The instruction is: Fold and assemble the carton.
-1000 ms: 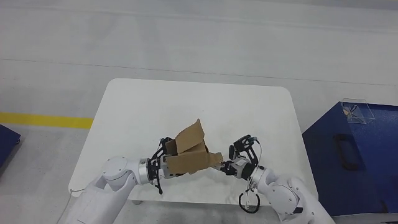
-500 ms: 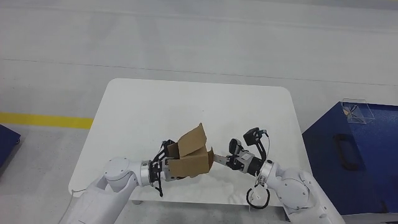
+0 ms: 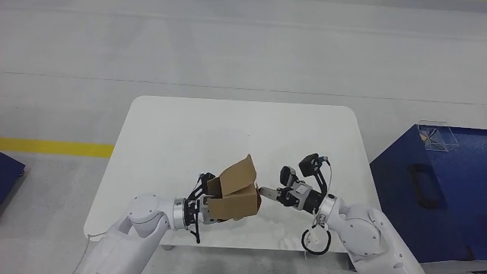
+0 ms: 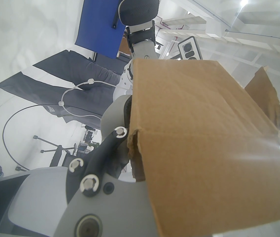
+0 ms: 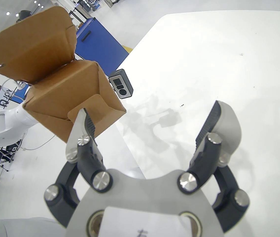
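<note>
Since the earlier frames, the upper flap (image 3: 237, 170) of the brown cardboard carton (image 3: 233, 198) has tipped lower, and the right tool (image 3: 268, 193) has risen and turned a little at the carton's 3 o'clock end. Left tool (image 3: 204, 202): clamped on the carton's 9 o'clock end, holding it clear of the white tabletop (image 3: 228, 125) near that surface's 6 o'clock edge. Right tool: jaws wide apart, gripping nothing; one fingertip (image 5: 81, 118) rests against a small rounded end flap (image 5: 94, 103).
</note>
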### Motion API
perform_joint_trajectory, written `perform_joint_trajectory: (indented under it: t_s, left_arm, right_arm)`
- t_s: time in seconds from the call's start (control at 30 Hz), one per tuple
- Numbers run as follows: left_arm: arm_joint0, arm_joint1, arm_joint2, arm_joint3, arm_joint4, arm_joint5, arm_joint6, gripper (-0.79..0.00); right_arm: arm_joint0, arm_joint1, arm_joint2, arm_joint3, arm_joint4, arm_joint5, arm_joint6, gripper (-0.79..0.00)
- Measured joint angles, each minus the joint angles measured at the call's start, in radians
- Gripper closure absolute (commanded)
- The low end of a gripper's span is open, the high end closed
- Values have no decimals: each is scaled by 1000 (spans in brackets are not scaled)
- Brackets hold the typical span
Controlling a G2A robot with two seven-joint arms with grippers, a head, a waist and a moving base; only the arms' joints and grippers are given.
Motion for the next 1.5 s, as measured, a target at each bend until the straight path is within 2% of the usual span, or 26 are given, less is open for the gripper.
perform_joint_trajectory:
  t_s: [0.73, 1.5]
  left_arm:
    - [-1, -2, 14, -7, 27, -5, 20, 0]
    - [-3, -5, 18, -1, 6, -2, 7, 0]
  right_arm:
    - [-3, 6, -4, -51, -35, 26, 21, -785]
    - [22, 4, -42, -17, -33, 35, 20, -785]
